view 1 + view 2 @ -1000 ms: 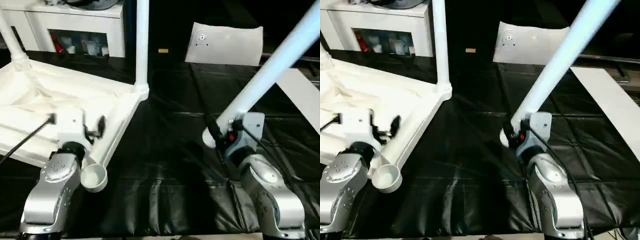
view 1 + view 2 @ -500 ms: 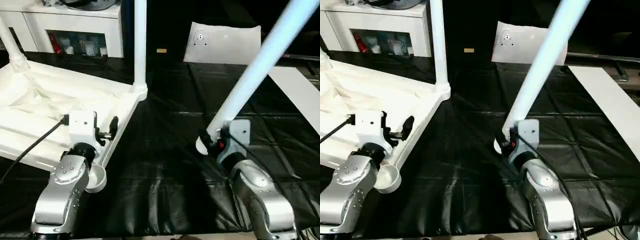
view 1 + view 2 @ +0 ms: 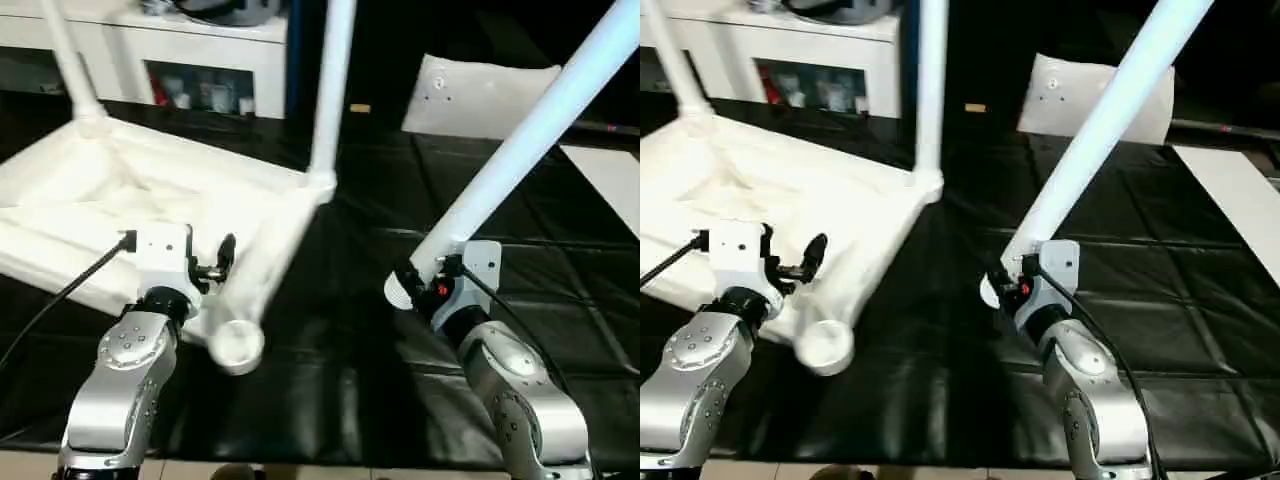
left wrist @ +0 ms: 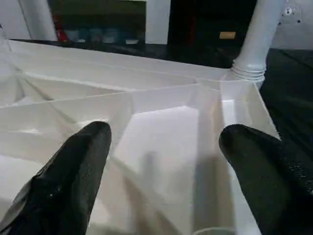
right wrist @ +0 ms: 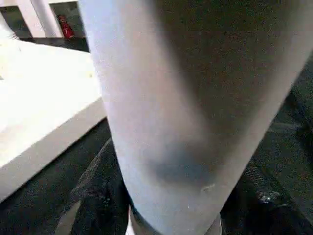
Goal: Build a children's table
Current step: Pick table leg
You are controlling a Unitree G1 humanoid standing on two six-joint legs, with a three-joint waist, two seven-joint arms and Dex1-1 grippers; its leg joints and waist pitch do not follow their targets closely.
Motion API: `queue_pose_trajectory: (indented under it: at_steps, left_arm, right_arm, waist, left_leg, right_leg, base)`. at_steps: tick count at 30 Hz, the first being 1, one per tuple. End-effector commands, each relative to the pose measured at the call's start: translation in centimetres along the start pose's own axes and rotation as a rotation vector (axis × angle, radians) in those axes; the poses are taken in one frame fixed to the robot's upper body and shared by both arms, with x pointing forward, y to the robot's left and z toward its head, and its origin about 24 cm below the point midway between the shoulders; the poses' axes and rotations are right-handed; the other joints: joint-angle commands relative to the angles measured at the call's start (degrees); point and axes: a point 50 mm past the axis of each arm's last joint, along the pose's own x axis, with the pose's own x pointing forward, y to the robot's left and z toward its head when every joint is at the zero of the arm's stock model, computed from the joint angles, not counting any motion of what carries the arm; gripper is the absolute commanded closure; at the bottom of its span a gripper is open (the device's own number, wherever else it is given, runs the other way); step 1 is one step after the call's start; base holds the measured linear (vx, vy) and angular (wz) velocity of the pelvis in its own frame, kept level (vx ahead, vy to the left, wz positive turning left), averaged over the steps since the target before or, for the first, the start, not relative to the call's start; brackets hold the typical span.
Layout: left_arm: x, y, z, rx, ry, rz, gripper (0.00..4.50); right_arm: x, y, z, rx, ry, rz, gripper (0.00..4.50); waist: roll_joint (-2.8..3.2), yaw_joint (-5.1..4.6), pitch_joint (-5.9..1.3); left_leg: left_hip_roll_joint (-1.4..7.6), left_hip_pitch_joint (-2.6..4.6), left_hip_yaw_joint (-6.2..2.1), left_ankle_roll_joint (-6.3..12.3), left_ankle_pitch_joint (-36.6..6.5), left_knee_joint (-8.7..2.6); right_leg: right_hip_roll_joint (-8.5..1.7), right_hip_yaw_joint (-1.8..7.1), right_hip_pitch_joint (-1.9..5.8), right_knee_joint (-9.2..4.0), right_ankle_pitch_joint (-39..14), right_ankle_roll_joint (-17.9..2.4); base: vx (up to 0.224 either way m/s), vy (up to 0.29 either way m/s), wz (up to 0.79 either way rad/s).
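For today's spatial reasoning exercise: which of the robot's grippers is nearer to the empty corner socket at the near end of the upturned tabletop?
Left. The left gripper hovers open just beside the empty corner socket; the right gripper is off across the black mat, clamped on a loose leg.

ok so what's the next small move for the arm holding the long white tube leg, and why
Probably swing the right gripper toward the empty round corner socket at the near corner of the upside-down white plastic tabletop. It grips the long white tapered tube leg near its lower end, tilted and well off to the side of that socket, while two legs already stand in the far corners and the open left gripper hovers over the ribs.
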Motion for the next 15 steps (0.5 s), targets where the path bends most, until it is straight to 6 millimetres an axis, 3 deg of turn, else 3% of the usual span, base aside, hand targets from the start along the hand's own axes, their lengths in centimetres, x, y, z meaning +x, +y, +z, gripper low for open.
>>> queue_pose_trajectory:
  at_steps: [1, 3, 4, 5, 6, 7, 9, 11, 12, 13, 14, 15]
  left_arm:
    - [0.06, -0.36, 0.15, 0.005, 0.000, -0.019, 0.41]
    - [0.09, -0.36, 0.19, 0.006, 0.000, -0.020, 0.41]
    - [0.11, -0.36, 0.20, 0.007, 0.000, -0.021, 0.41]
    - [0.11, -0.36, 0.20, 0.007, 0.000, -0.021, 0.41]
    - [0.13, -0.36, 0.22, 0.007, 0.000, -0.021, 0.41]
    - [0.15, -0.37, 0.23, 0.007, 0.000, -0.021, 0.41]
    - [0.17, -0.46, 0.32, 0.007, -0.001, -0.021, 0.41]
    - [0.18, -0.48, 0.37, 0.005, -0.003, -0.020, 0.41]
    - [0.17, -0.46, 0.40, 0.005, -0.003, -0.019, 0.41]
    - [0.13, -0.45, 0.42, 0.005, -0.003, -0.018, 0.41]
    - [0.00, -0.44, 0.42, 0.005, -0.002, -0.018, 0.41]
    - [-0.02, -0.44, 0.42, 0.004, -0.002, -0.018, 0.41]
  right_arm:
    - [0.19, -0.41, 0.44, -0.009, -0.018, -0.012, 2.57]
    - [0.25, -0.42, 0.48, -0.002, -0.018, -0.013, 2.57]
    - [0.27, -0.43, 0.51, 0.001, -0.018, -0.013, 2.57]
    - [0.28, -0.43, 0.52, 0.002, -0.018, -0.012, 2.57]
    - [0.30, -0.46, 0.57, -0.004, -0.014, -0.009, 2.57]
    - [0.31, -0.47, 0.59, -0.008, -0.012, -0.007, 2.57]
    - [0.33, -0.59, 0.69, -0.018, 0.002, -0.008, 2.57]
    - [0.36, -0.59, 0.75, -0.017, 0.004, -0.004, 2.57]
    - [0.40, -0.56, 0.81, -0.017, 0.004, -0.001, 2.57]
    - [0.43, -0.52, 0.89, -0.014, 0.003, 0.003, 2.57]
    - [0.47, -0.47, 1.02, -0.013, -0.002, 0.003, 2.57]
    - [0.48, -0.48, 1.04, -0.014, -0.003, 0.003, 2.57]
  waist:
    - [1.58, -1.78, -2.85]
    - [1.27, -3.06, -2.54]
    - [1.13, -3.54, -2.44]
    - [1.13, -3.54, -2.44]
    - [0.66, -4.21, -2.46]
    - [0.97, -4.58, -2.48]
    - [0.87, -5.29, -2.39]
    - [1.23, -6.20, -2.15]
    - [1.50, -6.50, -2.00]
    - [1.94, -5.22, -2.11]
    - [0.86, -4.29, -1.95]
    - [0.63, -3.03, -1.90]
  left_leg:
    - [4.13, 2.76, -1.86, 0.67, -17.25, -7.38]
    - [3.69, 2.81, -1.50, -1.36, -24.61, -8.11]
    - [3.62, 2.48, -1.47, -2.88, -28.85, -8.20]
    - [3.62, 2.48, -1.47, -2.88, -28.85, -8.20]
    - [3.59, 1.84, -1.92, -4.12, -32.14, -7.51]
    - [3.73, 1.53, -2.30, -4.59, -32.77, -7.42]
    - [3.76, 1.56, -2.34, -5.12, -34.23, -7.65]
    - [3.62, 1.15, -1.40, -6.83, -38.51, -9.86]
    - [3.82, 0.42, 0.10, -8.32, -42.69, -12.54]
    - [3.65, -1.86, 2.01, -10.27, -46.36, -15.90]
    - [3.41, -2.88, 3.05, -9.93, -45.50, -16.50]
    - [3.34, -2.83, 3.92, -10.39, -42.09, -16.47]
  right_leg:
    - [-2.25, 0.56, -0.23, -3.16, -16.72, -5.81]
    - [-1.82, -0.31, -0.77, -3.26, -18.51, -4.09]
    - [-2.63, -0.40, -0.65, -3.89, -21.44, -2.66]
    - [-2.63, -0.40, -0.65, -3.89, -21.44, -2.66]
    - [-4.32, -0.12, 0.03, -5.00, -26.16, -0.86]
    - [-5.16, -0.18, 0.54, -5.38, -27.92, -0.18]
    - [-5.00, -0.80, 0.64, -5.56, -28.03, 0.03]
    - [-2.77, -2.82, 0.79, -3.80, -25.80, -0.31]
    - [-0.59, -4.99, 1.51, -0.50, -21.06, -1.48]
    - [1.44, -7.22, 4.17, 6.94, -12.35, -1.81]
    - [1.49, -6.92, 4.69, 7.96, -10.38, -1.32]
    - [0.57, -5.29, 4.53, 7.73, -13.47, -1.22]
  base:
    - [-0.055, 0.113, -0.01]
    - [-0.057, 0.111, 0.00]
    - [-0.059, 0.096, -0.02]
    - [-0.059, 0.096, -0.02]
    - [-0.060, 0.092, -0.06]
    - [-0.054, 0.080, -0.07]
    - [-0.053, 0.074, -0.07]
    - [-0.056, 0.064, -0.05]
    - [-0.067, 0.055, 0.06]
    - [-0.104, 0.021, 0.13]
    - [-0.104, 0.021, 0.13]
    - [-0.075, -0.053, 0.13]
